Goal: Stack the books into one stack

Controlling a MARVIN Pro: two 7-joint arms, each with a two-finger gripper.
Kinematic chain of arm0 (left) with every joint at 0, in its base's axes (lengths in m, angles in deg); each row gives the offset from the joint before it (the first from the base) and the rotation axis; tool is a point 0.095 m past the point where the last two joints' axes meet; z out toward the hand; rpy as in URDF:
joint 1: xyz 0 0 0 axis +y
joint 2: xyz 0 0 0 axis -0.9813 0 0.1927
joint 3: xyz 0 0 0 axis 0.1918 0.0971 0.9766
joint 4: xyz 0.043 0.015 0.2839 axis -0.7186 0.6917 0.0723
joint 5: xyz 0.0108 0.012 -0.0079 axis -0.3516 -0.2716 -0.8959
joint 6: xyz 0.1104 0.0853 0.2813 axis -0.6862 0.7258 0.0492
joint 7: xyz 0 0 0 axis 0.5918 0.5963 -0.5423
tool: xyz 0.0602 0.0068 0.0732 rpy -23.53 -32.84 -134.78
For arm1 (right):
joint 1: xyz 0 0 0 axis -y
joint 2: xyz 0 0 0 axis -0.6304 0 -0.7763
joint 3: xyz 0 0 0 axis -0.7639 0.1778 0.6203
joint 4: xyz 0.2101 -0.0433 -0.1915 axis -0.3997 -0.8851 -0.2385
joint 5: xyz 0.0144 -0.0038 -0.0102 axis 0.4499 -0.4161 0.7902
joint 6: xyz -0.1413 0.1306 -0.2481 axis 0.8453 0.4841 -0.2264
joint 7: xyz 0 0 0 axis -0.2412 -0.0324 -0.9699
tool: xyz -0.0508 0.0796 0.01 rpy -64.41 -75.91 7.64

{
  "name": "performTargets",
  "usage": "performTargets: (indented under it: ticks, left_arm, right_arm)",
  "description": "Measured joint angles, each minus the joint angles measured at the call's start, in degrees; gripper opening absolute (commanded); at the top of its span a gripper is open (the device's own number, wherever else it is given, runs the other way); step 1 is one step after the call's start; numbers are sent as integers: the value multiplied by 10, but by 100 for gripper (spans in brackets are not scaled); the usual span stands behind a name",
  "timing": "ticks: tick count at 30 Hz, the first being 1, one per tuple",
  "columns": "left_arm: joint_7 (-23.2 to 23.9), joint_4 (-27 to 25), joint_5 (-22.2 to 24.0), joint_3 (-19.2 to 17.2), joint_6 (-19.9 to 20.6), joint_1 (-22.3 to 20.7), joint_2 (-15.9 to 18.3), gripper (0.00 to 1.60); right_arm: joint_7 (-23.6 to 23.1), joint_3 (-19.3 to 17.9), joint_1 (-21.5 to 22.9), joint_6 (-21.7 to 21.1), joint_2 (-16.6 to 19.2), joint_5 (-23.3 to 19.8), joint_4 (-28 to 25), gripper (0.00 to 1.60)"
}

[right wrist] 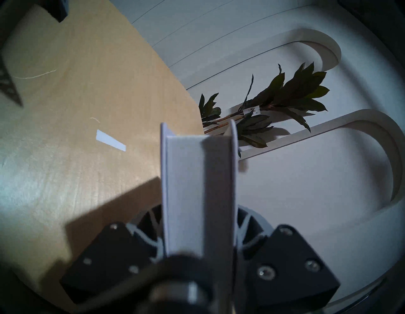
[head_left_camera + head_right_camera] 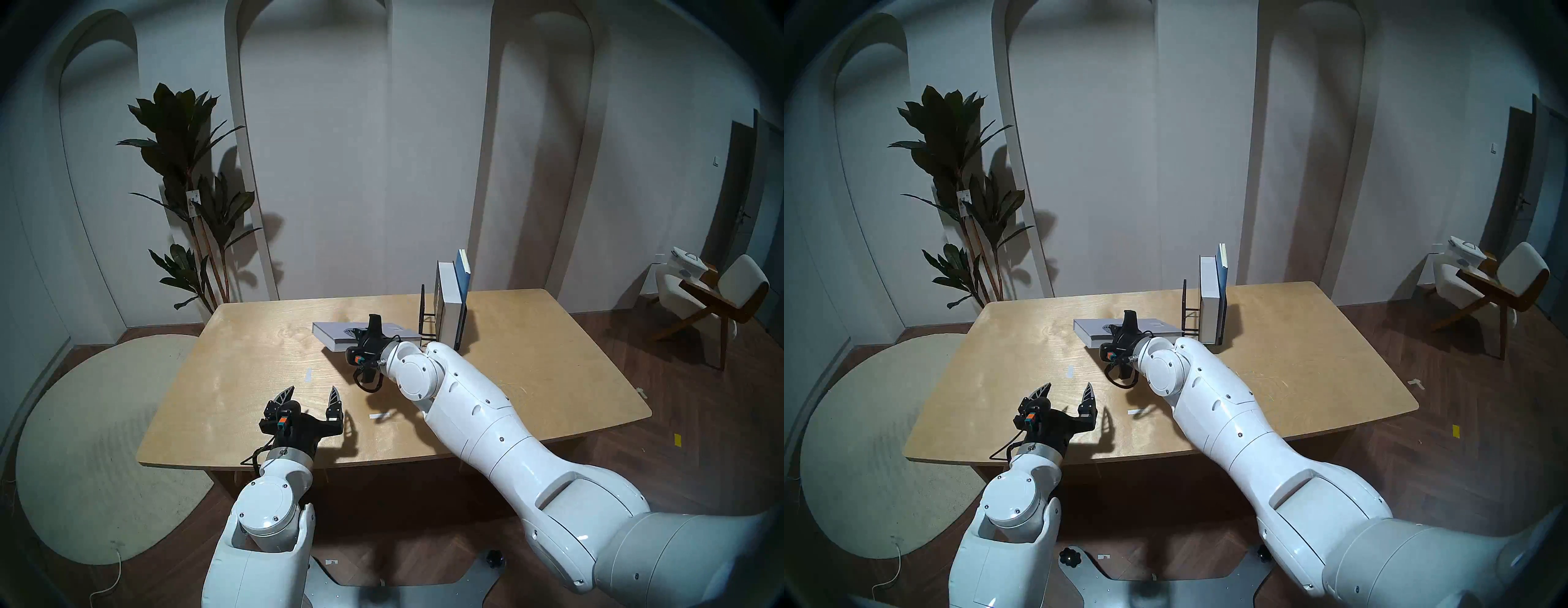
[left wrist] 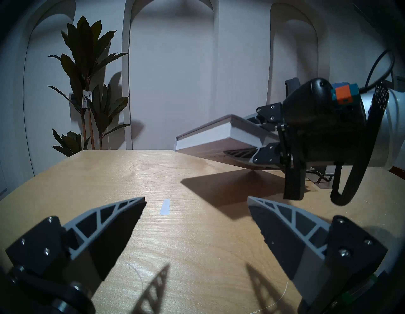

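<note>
Item: large thin pale grey-lavender book (image 3: 219,137), clamped flat in right pincer (image 3: 260,140), held tilted above the light wooden table (image 2: 530,373), not set down. Left pincer (image 2: 312,397): wide, empty. Thick black-covered book (image 2: 449,299) and blue notebook (image 2: 463,276): upright in black wire rack (image 2: 424,318). Stack: none yet.

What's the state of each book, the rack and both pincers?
Grey-lavender book: held off the table, tilted.
Thick book: upright in rack.
Blue notebook: upright in rack.
Wire rack: upright, two books in it.
Right pincer: shut on grey-lavender book.
Left pincer: open, empty.
</note>
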Motion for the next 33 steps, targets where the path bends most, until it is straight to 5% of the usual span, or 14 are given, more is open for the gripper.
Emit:
performTargets:
  ticks: [12, 13, 14, 15, 33]
  left_arm:
    - [0, 0, 0, 0, 0, 0, 0, 160]
    - [0, 0, 0, 0, 0, 0, 0, 160]
    - [0, 0, 0, 0, 0, 0, 0, 160]
    - [0, 0, 0, 0, 0, 0, 0, 160]
    - [0, 2, 0, 0, 0, 0, 0, 160]
  right_arm:
    - [37, -16, 28, -12, -27, 1, 85, 8]
    - [36, -18, 32, -10, -28, -2, 92, 48]
    - [35, -18, 34, -8, -29, -3, 95, 125]
    - [20, -21, 38, -8, -31, -9, 99, 160]
    - [-152, -18, -25, -107, -36, -55, -12, 160]
